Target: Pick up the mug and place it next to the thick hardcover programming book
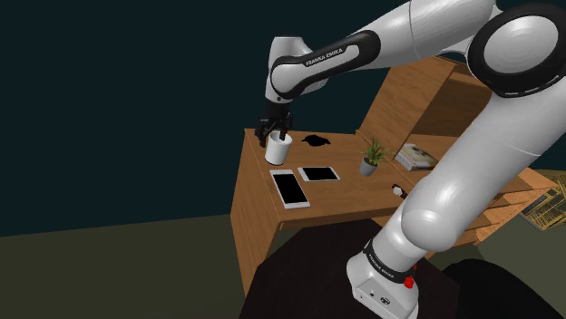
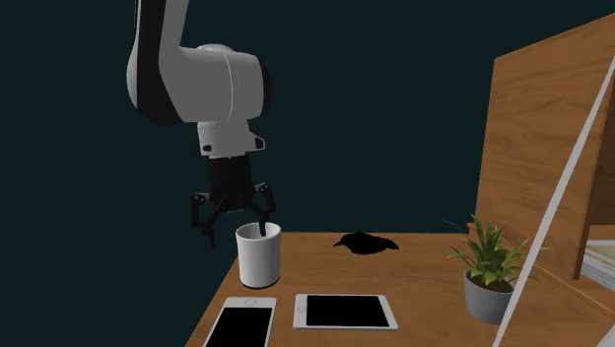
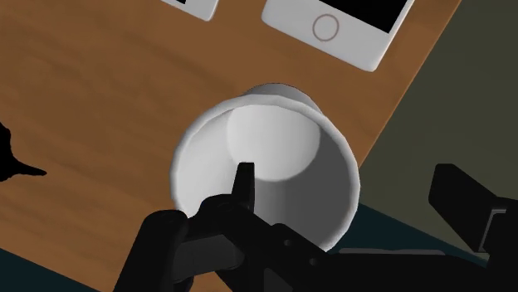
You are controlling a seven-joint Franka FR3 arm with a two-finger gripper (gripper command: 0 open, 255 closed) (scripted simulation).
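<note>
A white mug [image 1: 278, 149] stands upright near the edge of the wooden desk [image 1: 263, 204]; in the second exterior view the mug [image 2: 258, 254] sits close to the desk's left corner. My black gripper [image 1: 275, 130] hangs right over it, open. One finger [image 3: 243, 178] dips inside the mug [image 3: 274, 153] against its wall, while the other finger [image 3: 456, 199] stays outside, beyond the desk's edge. The wall lies between the fingers, and they do not clasp it [image 2: 237, 234]. A light-coloured thick book [image 1: 415, 156] lies flat at the shoulder view's right, on the desk's far wing.
Two white-framed devices with black screens [image 1: 290, 188] [image 1: 318, 172] lie just in front of the mug. A small potted plant [image 1: 371, 159] and a black crumpled thing [image 1: 317, 140] stand further along. Wooden shelving [image 1: 426, 91] rises behind the book.
</note>
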